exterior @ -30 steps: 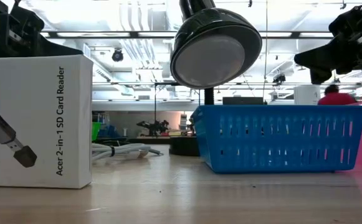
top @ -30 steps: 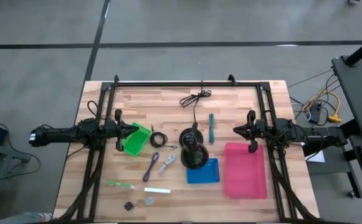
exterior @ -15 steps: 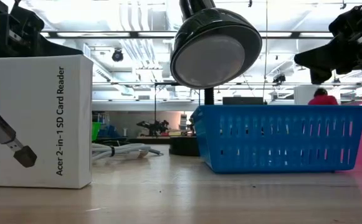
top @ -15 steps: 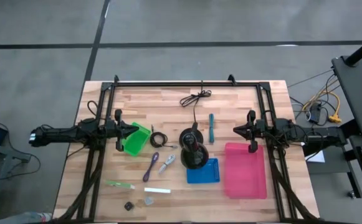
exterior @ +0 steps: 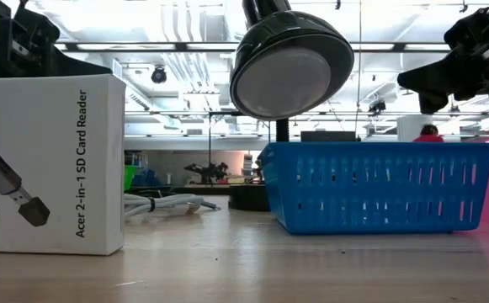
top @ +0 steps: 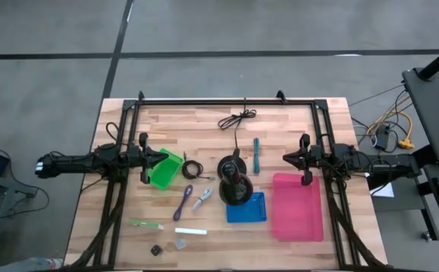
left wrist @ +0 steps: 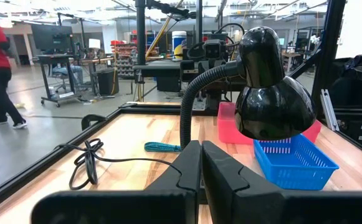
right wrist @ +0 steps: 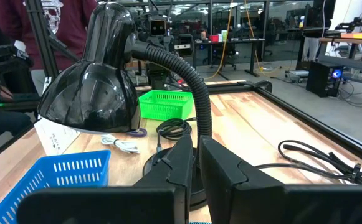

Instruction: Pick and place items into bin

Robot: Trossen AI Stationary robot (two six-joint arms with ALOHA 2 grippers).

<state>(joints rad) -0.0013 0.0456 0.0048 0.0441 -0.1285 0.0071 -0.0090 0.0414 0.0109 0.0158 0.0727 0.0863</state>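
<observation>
My left gripper [top: 161, 157] hangs by the table's left edge, jaws pressed shut on nothing. My right gripper [top: 288, 158] near the right edge is likewise closed and empty.

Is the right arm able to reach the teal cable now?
Probably yes. The cable lies bare on the table, just left of the right gripper; the lamp stands beside it, not between them.
</observation>
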